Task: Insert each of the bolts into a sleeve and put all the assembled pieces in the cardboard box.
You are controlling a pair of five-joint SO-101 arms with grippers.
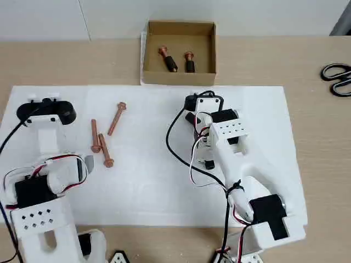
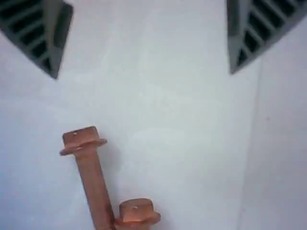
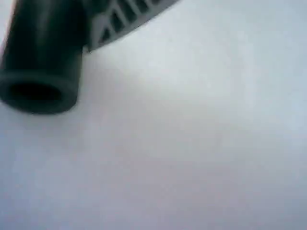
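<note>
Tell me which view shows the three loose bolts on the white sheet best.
The high view: all three loose bolts lie whole on the white sheet. The left wrist view shows two of them, cut off at the edge. The right wrist view faces a black sleeve.

Three bolts (image 1: 104,149) left on sheet (image 1: 148,186); two assembled pieces (image 1: 169,60) in box (image 1: 181,24).

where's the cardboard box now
In the high view, the cardboard box sits beyond the far edge of the white sheet, holding two assembled pieces.
</note>
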